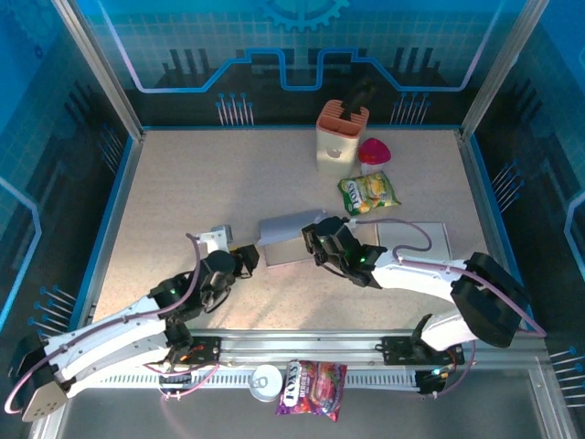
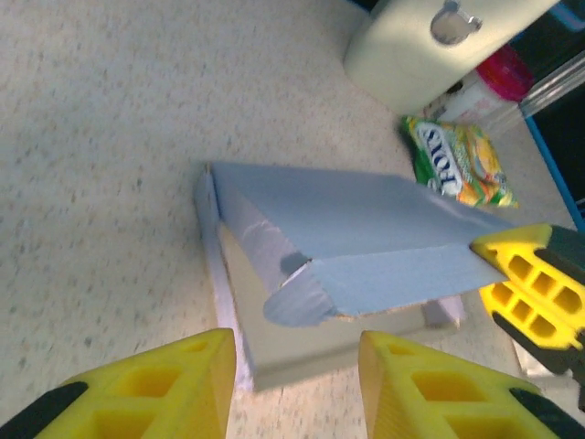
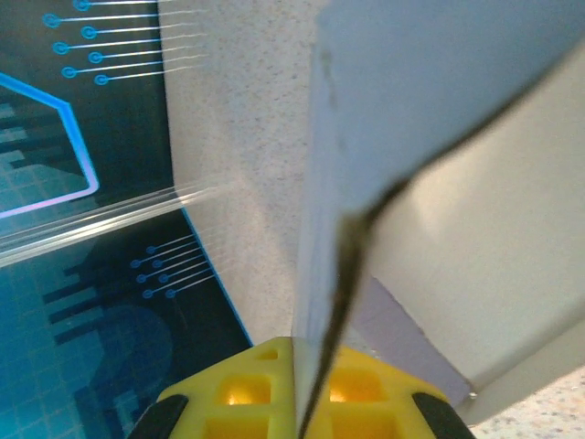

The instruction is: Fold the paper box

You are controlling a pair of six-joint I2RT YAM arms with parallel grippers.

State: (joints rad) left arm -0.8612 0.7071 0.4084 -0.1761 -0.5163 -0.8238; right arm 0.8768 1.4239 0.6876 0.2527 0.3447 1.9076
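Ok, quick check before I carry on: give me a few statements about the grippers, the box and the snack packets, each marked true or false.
1. The right gripper pinches an edge of the paper box. True.
2. The left gripper is clamped on the box. False: its jaws stand apart, with the box just ahead of them and not gripped.
3. The green snack packet lies beyond the box, near the cream holder. True.
4. The purple snack packet lies on the table beside the box. False: it lies on the near ledge by the arm bases, next to a tin can.
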